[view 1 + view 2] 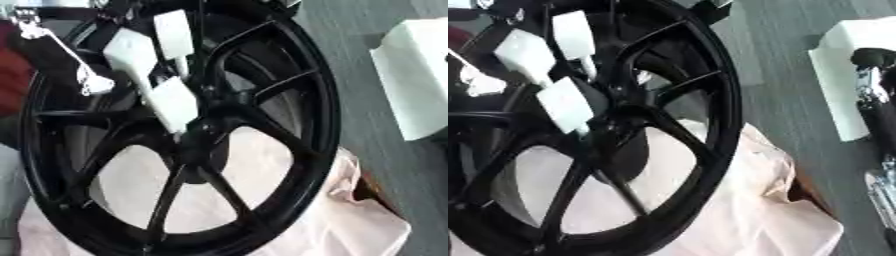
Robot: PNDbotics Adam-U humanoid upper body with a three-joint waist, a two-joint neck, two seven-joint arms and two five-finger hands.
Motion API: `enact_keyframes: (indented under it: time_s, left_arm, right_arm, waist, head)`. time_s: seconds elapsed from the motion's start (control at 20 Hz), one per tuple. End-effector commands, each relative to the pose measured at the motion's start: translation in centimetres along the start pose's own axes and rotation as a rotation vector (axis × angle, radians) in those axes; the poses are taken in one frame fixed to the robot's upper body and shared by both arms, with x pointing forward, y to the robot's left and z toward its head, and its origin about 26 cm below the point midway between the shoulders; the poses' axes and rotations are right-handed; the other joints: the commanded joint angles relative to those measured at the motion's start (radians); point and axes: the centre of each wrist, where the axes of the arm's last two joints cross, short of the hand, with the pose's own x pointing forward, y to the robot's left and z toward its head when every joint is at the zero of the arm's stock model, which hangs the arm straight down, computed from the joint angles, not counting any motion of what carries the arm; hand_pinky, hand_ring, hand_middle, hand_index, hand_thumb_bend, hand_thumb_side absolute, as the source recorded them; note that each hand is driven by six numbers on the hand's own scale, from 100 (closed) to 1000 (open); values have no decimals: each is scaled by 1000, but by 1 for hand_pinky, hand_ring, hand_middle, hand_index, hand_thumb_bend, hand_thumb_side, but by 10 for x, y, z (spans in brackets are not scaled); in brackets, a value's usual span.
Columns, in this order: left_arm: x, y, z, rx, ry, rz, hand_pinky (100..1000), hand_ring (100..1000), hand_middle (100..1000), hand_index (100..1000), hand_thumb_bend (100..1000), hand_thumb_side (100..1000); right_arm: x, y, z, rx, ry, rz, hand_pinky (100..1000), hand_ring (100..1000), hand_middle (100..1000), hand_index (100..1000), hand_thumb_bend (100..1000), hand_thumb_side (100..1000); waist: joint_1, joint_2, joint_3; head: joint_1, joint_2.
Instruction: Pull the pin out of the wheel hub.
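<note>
A big black spoked wheel (297,100) stands tilted across the view, its lower rim on a pale pink cloth (367,225). My left hand (173,102), black and silver, comes down from the upper left and is over the wheel's upper left, beside some white blocks. The lowest white block sits just above and left of the hub's middle. My right hand (878,107) shows only at the right edge of the right eye view, upright, black and silver, apart from the wheel and holding nothing.
A white block (418,75) lies on the grey floor (350,45) right of the wheel. A silver linkage (83,75) of my left arm crosses the wheel's upper left. Something dark red (10,70) shows at the left edge.
</note>
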Motion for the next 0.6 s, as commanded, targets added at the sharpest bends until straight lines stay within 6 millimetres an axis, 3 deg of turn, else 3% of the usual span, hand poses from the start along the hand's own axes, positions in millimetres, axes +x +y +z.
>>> enact_keyframes:
  time_s: [0.05,0.35,0.6]
  left_arm:
    - [1,22,22,112,19,-11,706,451,241,449,100,181]
    - [-18,43,48,303,102,34,707,443,229,449,100,196]
    - [-63,47,76,433,310,90,709,446,233,460,100,206]
  right_arm:
    - [6,-4,-4,0,-30,16,860,772,670,682,100,571]
    - [6,-5,-4,-2,-31,19,861,772,670,683,100,570]
    - [6,-7,-4,-8,-39,23,862,773,670,683,100,558]
  waist:
    - [-6,-25,4]
    - [-9,-25,14]
    - [-10,-25,22]
  head:
    - [-1,-13]
    - [-5,-13]
    - [-2,-12]
